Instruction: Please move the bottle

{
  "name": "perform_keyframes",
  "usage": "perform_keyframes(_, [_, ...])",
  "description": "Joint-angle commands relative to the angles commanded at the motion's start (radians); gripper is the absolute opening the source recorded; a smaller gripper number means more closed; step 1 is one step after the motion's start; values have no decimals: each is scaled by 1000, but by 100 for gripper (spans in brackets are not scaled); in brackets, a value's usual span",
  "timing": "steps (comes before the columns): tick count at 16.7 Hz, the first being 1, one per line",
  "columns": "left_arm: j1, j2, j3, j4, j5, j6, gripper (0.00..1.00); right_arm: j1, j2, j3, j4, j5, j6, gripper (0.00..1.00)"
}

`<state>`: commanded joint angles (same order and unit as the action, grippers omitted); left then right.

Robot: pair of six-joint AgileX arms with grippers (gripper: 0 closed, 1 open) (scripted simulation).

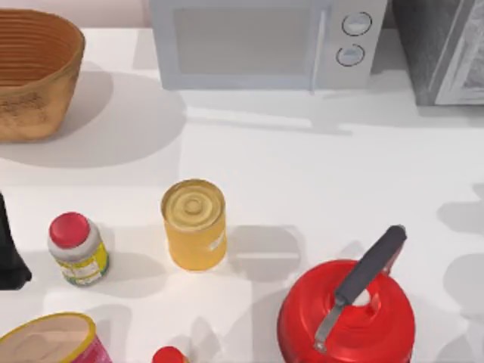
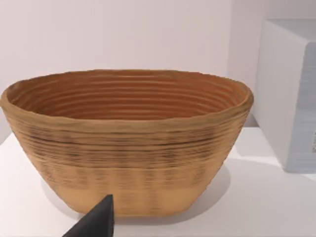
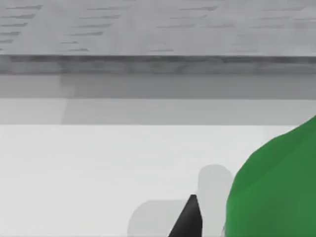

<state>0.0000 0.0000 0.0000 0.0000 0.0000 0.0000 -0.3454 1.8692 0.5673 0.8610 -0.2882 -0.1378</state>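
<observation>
The bottle appears as a large translucent green shape very close in the right wrist view, above the white table. A dark tip of my right gripper sits right beside it; whether it grips the bottle is hidden. A black part of my left arm stands at the table's left edge, beside the red-capped jar. A dark tip of my left gripper points toward the woven basket.
The woven basket stands at the back left, a white microwave at the back centre and a grey appliance at the back right. A yellow can stands mid-table, a red kettle front right, and a pink tub front left.
</observation>
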Motion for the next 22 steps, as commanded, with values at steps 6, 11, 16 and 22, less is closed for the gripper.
perform_keyframes(6, [0,0,0,0,0,0,100,0,0,0,0,0,0,23])
perform_keyframes(11, [0,0,0,0,0,0,100,0,0,0,0,0,0,60])
perform_keyframes(16, [0,0,0,0,0,0,100,0,0,0,0,0,0,98])
perform_keyframes(22, [0,0,0,0,0,0,100,0,0,0,0,0,0,100])
